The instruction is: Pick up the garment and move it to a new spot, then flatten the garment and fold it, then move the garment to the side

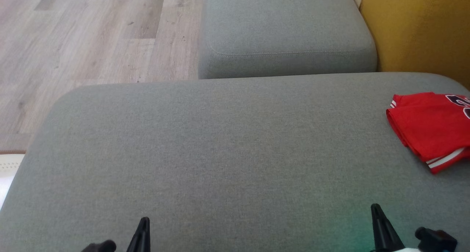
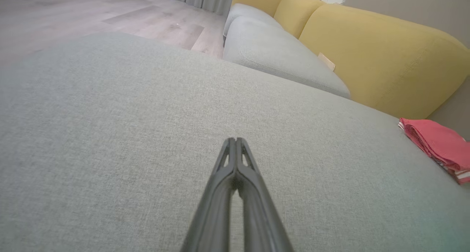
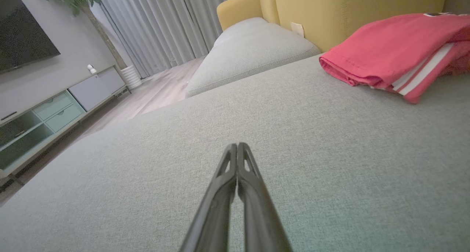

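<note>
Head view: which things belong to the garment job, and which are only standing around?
For the job: red garment, grey cushion under it, left gripper, right gripper (both shut).
Not for the job: yellow backrest, far cushion, wooden floor.

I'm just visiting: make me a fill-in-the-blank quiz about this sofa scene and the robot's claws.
The folded garment is coloured ____.
It lies on the grey cushion, toward the robot's ____ side.
The left gripper and the right gripper are both ____, holding nothing.
Missing words: red; right; shut.
</note>
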Robot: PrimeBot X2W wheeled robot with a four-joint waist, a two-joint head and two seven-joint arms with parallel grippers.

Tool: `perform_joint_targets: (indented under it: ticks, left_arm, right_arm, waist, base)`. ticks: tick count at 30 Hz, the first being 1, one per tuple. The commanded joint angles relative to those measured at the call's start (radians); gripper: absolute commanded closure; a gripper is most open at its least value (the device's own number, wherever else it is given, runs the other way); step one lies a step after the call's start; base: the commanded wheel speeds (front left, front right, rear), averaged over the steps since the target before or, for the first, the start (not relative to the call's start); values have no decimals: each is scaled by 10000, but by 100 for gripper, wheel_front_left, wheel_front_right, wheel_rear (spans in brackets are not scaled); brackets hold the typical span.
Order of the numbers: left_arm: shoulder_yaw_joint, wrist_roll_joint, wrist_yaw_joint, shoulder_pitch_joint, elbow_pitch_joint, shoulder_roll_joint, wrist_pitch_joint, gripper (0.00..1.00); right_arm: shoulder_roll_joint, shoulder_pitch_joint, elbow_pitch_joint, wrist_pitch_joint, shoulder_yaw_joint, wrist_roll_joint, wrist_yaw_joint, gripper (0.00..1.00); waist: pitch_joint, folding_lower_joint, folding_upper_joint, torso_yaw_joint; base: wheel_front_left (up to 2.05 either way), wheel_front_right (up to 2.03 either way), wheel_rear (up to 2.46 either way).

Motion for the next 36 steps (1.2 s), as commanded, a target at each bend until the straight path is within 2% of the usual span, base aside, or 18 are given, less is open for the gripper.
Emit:
perform_joint_targets:
  ticks: [1, 36]
  left_arm:
    - [192, -362, -76, -530, -264, 86, 86, 100]
    - [956, -4490, -628, -1621, 91, 190, 922, 100]
  right_arm:
    - [18, -555, -346, 93, -74, 367, -2, 100]
    - [94, -1415, -440, 1072, -633, 4285, -4, 100]
  waist:
    - [27, 0, 0, -11]
    - [502, 0, 0, -197]
  base:
    - [0, 0, 0]
    - [0, 0, 0]
